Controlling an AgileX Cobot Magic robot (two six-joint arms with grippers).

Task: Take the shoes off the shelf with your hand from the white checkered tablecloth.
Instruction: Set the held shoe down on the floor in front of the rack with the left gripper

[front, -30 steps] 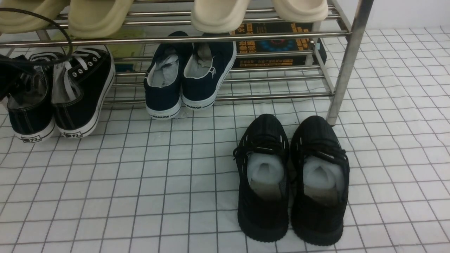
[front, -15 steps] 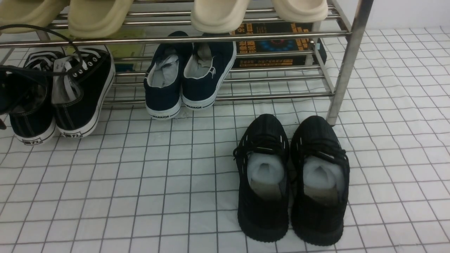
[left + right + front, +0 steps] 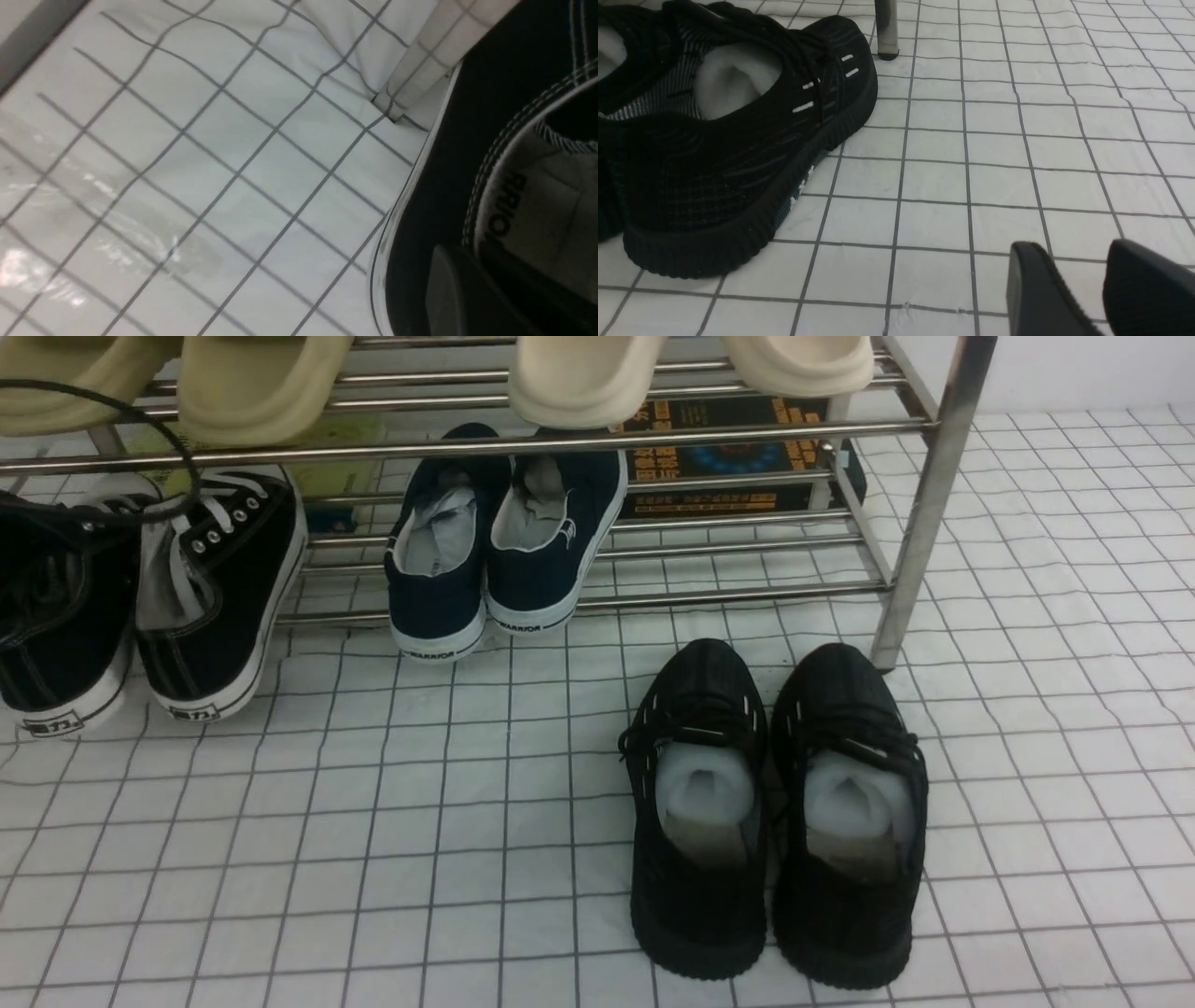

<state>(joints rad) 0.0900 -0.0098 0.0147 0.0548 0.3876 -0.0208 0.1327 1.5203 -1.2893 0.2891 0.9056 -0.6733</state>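
The shoes, black canvas with white laces, sit at the far left under the shelf [image 3: 560,434], heels on the white checkered tablecloth [image 3: 373,821]. The left shoe [image 3: 56,607] is partly cut off by the frame edge; the right one [image 3: 219,588] leans beside it. In the left wrist view my left gripper [image 3: 476,266] is shut on the left shoe's stitched collar [image 3: 486,186], one finger [image 3: 448,289] against its outer side. Only its looping cable [image 3: 177,439] is clear in the front view. My right gripper [image 3: 1078,275] hovers open over the cloth, holding nothing.
A navy WARRIOR pair [image 3: 504,551] leans on the lower tier. All-black knit sneakers [image 3: 775,803] stand on the cloth before the shelf's right leg [image 3: 920,523]. Beige slippers [image 3: 579,373] lie on the top tier; a dark box [image 3: 728,457] sits behind.
My left gripper has closed on the left canvas shoe. That shoe has slid left and toward the camera, and the shelf shifted slightly. The right gripper has stayed put.
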